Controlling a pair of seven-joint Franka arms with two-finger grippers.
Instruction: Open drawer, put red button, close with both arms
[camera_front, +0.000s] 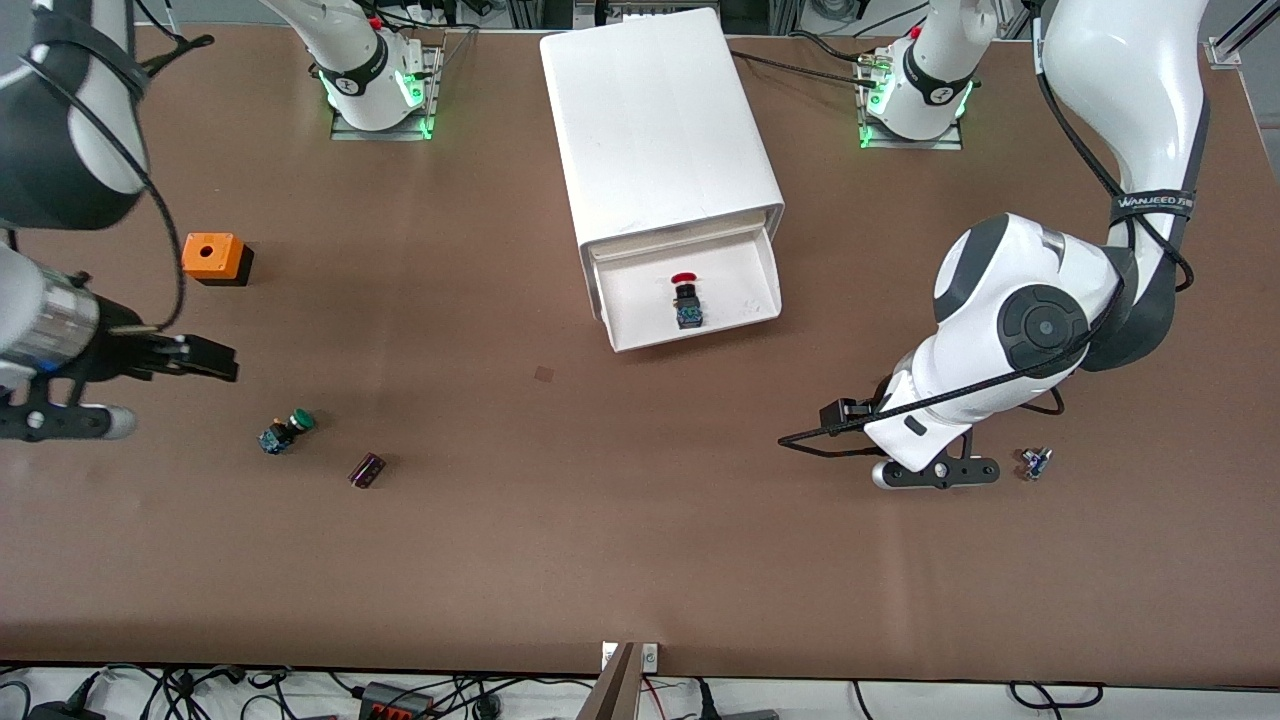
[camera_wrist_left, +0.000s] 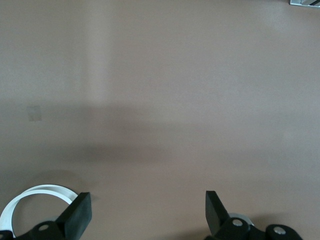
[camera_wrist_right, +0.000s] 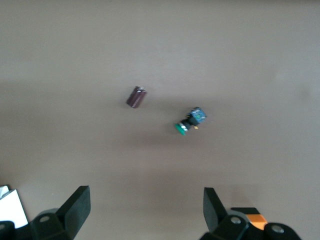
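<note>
The white cabinet (camera_front: 660, 130) stands at the middle of the table near the arm bases. Its lowest drawer (camera_front: 765, 285) is pulled open. The red button (camera_front: 686, 298) lies inside the drawer, red cap toward the cabinet. My left gripper (camera_front: 838, 413) is open and empty over bare table toward the left arm's end, apart from the drawer; the left wrist view shows it (camera_wrist_left: 147, 200) with only tabletop between the fingers. My right gripper (camera_front: 215, 360) is open and empty over the table at the right arm's end, and shows in its own wrist view (camera_wrist_right: 146, 195).
An orange box with a hole (camera_front: 213, 257), a green-capped switch (camera_front: 286, 431) and a dark red cylinder (camera_front: 367, 470) lie near the right gripper. The switch (camera_wrist_right: 189, 121) and cylinder (camera_wrist_right: 136, 97) also show in the right wrist view. A small part (camera_front: 1035, 463) lies by the left arm.
</note>
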